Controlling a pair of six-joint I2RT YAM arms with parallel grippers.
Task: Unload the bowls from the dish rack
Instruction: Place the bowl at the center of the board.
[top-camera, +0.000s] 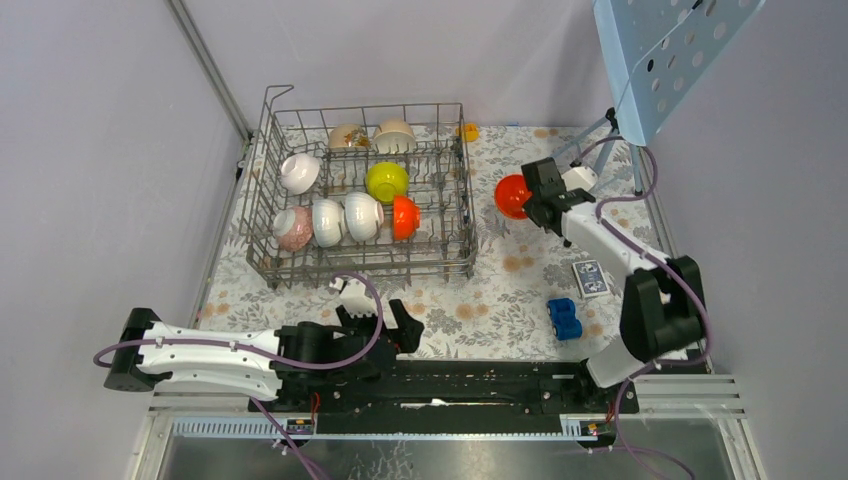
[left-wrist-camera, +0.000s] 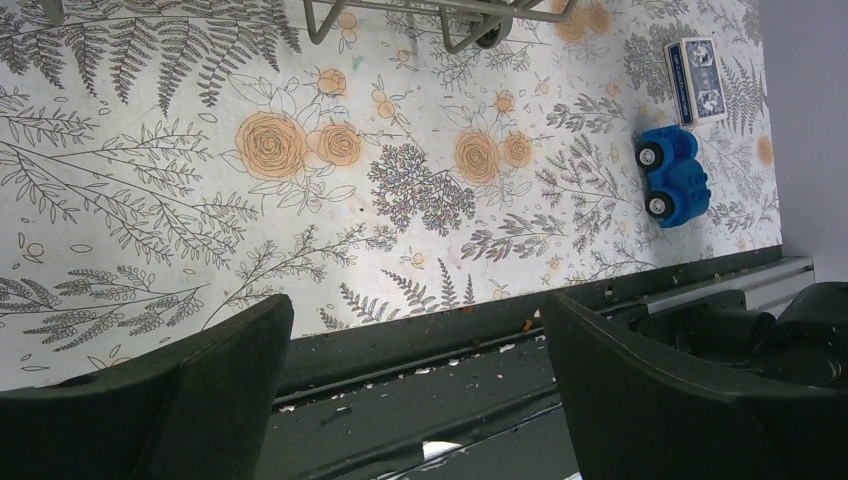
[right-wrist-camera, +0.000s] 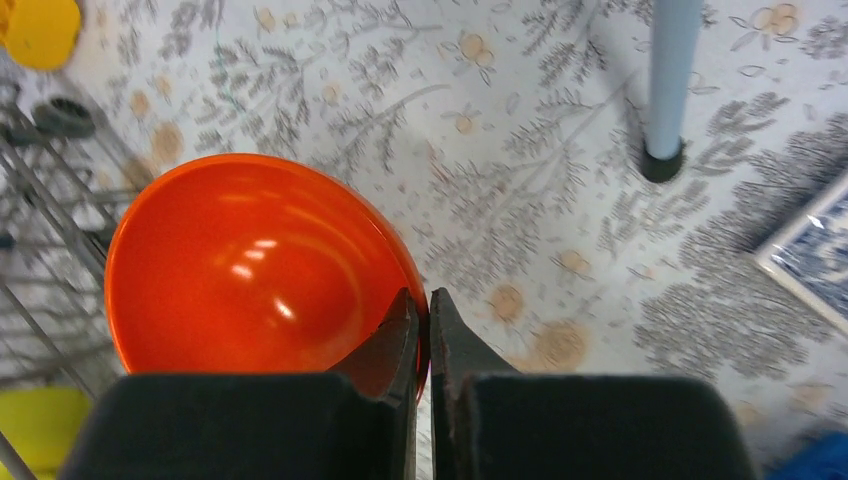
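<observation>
Orange-red bowl (right-wrist-camera: 250, 260): just right of dish rack (top-camera: 370, 107), off mat. Rim pinched between right gripper (right-wrist-camera: 423, 300) fingers, nearly closed; likely being carried clear for set-down. Left gripper (left-wrist-camera: 415, 330): wide open, empty, in front of rack, apparently idle. Eight bowls (top-camera: 363, 215) inside rack.

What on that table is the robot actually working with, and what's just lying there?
Job: dish rack; bowls racked in it; orange bowl pinched by right gripper.
Lying about: blue toy car; blue card box; small yellow object beside the rack.
</observation>
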